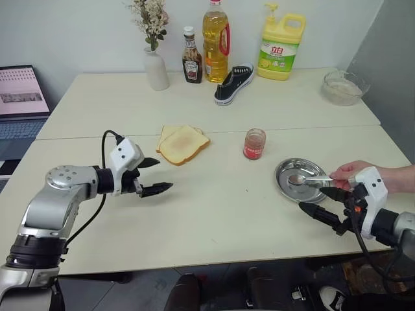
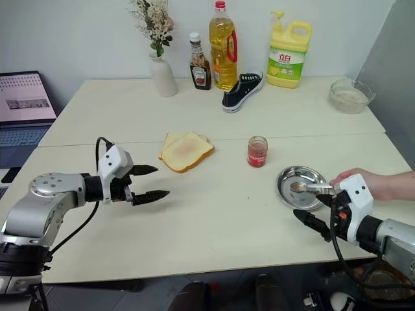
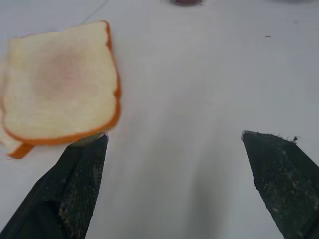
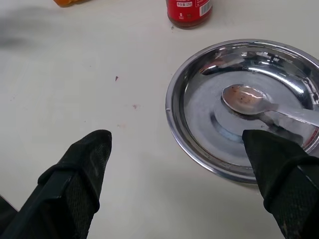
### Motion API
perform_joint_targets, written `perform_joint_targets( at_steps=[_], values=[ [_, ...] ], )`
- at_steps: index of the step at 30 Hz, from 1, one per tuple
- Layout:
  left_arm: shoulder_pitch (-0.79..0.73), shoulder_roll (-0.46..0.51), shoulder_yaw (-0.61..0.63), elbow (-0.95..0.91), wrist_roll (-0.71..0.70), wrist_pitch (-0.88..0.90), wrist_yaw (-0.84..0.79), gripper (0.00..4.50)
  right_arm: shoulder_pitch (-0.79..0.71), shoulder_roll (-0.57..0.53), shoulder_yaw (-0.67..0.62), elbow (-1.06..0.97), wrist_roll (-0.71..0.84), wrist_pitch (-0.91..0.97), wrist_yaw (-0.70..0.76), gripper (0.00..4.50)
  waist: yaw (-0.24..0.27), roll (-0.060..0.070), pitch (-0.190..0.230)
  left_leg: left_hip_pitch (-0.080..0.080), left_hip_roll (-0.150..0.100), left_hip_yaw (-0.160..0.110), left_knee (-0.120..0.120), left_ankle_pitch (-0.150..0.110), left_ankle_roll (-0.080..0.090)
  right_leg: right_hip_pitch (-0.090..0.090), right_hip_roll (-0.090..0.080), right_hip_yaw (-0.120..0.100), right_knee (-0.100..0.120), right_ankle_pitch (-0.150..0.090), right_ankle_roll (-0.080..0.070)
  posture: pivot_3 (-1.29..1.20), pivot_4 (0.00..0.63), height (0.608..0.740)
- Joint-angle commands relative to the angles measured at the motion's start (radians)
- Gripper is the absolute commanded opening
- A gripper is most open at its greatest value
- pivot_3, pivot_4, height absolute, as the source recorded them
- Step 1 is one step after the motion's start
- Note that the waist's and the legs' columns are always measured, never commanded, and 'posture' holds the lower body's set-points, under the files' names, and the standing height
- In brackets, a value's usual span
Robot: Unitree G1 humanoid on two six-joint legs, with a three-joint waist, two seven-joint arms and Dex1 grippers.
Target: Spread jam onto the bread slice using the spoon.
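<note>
My left arm reaches out over the near left part of the table (image 1: 214, 214), wrist bent so the left gripper (image 1: 154, 176) points toward the middle of the table and a little downward. Its two black fingers stand wide apart with nothing between them. The bread slice (image 1: 185, 145) lies flat just beyond that gripper, toasted face up, resting on top of a paler slice (image 1: 166, 135) whose edge sticks out behind it. In the left wrist view the slice sits just past one fingertip, not touching it.

My right arm comes in low at the near right edge, and the right gripper (image 1: 321, 206) points inward and slightly down. Its fingers are also spread wide and hold nothing. A round steel dish (image 1: 286, 184) sits just beyond it. The spoon (image 4: 259, 103) has its bowl in the dish, and a person's hand (image 1: 352, 173) holds the handle end from the right, just above my gripper. The jam (image 1: 254, 144) stands upright in its small glass jar between the dish and the bread, apart from both grippers.
</note>
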Motion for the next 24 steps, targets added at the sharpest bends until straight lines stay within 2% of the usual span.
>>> perform_joint_targets(
  at_steps=[1, 7, 12, 19, 24],
  values=[
    [-0.012, -0.008, 0.018, -0.012, -0.008, -0.004, 0.006, 4.50, -0.008, -0.012, -0.031, -0.032, 0.025, 0.006, 0.002, 4.46, 0.000, 0.000, 0.000, 0.000, 0.000, 0.000, 0.000, 0.000, 0.000, 0.000, 0.000, 0.000, 0.000, 0.000, 0.000, 0.00, 0.150, 0.740],
    [-0.045, -0.039, 0.026, 0.025, 0.002, 0.013, 0.056, 4.50, 0.003, -0.017, -0.041, -0.037, 0.036, 0.009, -0.002, 4.46, 0.000, 0.000, 0.000, 0.000, 0.000, 0.000, 0.000, 0.000, 0.000, 0.000, 0.000, 0.000, 0.000, 0.000, 0.000, 0.00, 0.150, 0.740],
    [-0.161, -0.126, 0.046, 0.171, 0.009, 0.067, 0.179, 4.50, -0.003, -0.026, -0.036, -0.044, 0.040, 0.010, 0.012, 4.46, 0.002, 0.000, 0.000, -0.001, -0.001, -0.003, 0.005, 0.000, 0.000, 0.002, 0.000, -0.002, 0.001, 0.000, 0.001, 0.00, 0.150, 0.740],
    [-0.295, -0.240, 0.036, 0.404, 0.071, 0.059, 0.318, 4.50, -0.161, -0.061, 0.083, -0.104, 0.104, 0.030, 0.019, 4.46, -0.001, 0.000, 0.000, -0.001, -0.001, -0.002, 0.007, 0.000, 0.000, 0.003, 0.000, -0.002, 0.002, 0.001, 0.002, 0.00, 0.150, 0.740],
    [-0.287, -0.281, 0.066, 0.419, 0.040, 0.166, 0.373, 4.50, -0.291, -0.046, 0.201, -0.121, 0.105, 0.026, -0.006, 4.46, -0.004, 0.000, 0.000, -0.001, -0.001, -0.003, 0.007, 0.000, 0.000, 0.002, 0.000, -0.002, 0.001, 0.001, 0.002, 0.00, 0.150, 0.740]
  ],
)
